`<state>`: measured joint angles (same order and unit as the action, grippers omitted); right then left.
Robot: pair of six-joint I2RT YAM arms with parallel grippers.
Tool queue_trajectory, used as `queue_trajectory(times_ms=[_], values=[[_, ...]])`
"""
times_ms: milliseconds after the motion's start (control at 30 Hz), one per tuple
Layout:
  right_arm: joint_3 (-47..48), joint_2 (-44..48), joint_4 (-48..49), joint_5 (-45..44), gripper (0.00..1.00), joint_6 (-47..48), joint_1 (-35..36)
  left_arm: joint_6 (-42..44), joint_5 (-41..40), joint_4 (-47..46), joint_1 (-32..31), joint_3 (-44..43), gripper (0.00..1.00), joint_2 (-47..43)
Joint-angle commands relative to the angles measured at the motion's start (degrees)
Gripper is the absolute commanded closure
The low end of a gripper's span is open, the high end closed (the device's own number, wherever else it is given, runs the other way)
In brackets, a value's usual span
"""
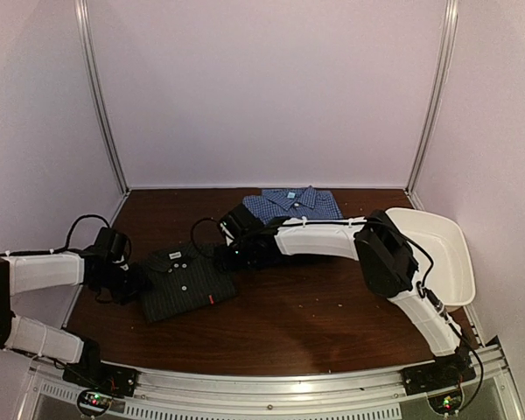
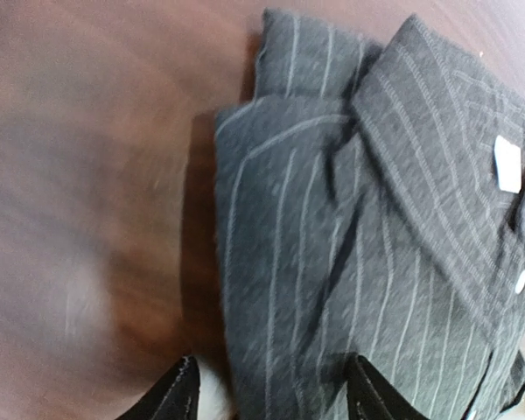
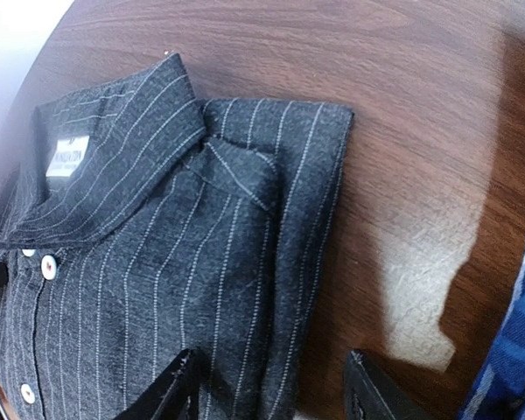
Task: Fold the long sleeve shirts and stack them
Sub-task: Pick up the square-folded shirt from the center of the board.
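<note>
- My left arm (image 1: 44,271) reaches in from the left edge of the overhead view. The left jaws stand open astride the left edge of the charcoal pinstriped shirt (image 1: 185,282). One fingertip (image 2: 182,395) is over bare desk (image 1: 315,306) and the other over cloth, with nothing pinched.
- That shirt lies folded left of centre on the desk, collar toward the top of the frame. I judge that both arms flank it so I can lift it as one flat packet.
- The right jaws, at the shirt's upper right corner, are open too. They straddle the folded edge, which lies flat between them.
- The blue checked shirt (image 1: 293,204) sits folded at the upper middle of the desk and is likely the base of the stack. My right arm (image 1: 332,238) stretches across just in front of it and could brush it.
- The white tub (image 1: 442,254) stands at the right, apart from both shirts and out of the path.
- No third shirt shows in any view.
</note>
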<state>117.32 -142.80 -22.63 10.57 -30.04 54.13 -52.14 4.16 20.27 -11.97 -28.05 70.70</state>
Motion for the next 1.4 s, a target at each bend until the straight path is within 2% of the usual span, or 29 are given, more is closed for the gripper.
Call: queue_trajectory(times_ms=[0, 200, 500, 567, 867, 1367], values=[[1.52, -3.3, -4.98, -1.47, 0.45, 0.69, 1.53, 1.94, 1.69, -3.31, 0.54, 0.65, 0.44, 4.35], [5.71, -6.8, -6.74, -0.38, 0.55, 0.34, 2.91, 1.78, 4.98, -6.58, 0.46, 1.59, 0.58, 6.46], [10.19, -6.9, -8.74, -2.16, 0.95, 1.48, 3.0, 1.08, 7.63, -6.81, 0.04, 0.16, 0.99, 5.44], [12.1, -6.81, -9.43, -2.26, 1.0, 1.94, 3.0, 1.08, 7.54, -5.84, 0.01, -0.71, 1.0, 4.52], [14.7, -1.78, -9.32, -2.02, 1.0, 4.2, 2.87, 1.74, 7.09, -0.41, -0.71, -6.41, 1.0, -1.67], [16.8, 8.82, -10.33, -1.59, 1.0, 6.29, 2.37, 3.33, 6.94, 8.84, -2.73, -20.89, 1.0, -5.88]])
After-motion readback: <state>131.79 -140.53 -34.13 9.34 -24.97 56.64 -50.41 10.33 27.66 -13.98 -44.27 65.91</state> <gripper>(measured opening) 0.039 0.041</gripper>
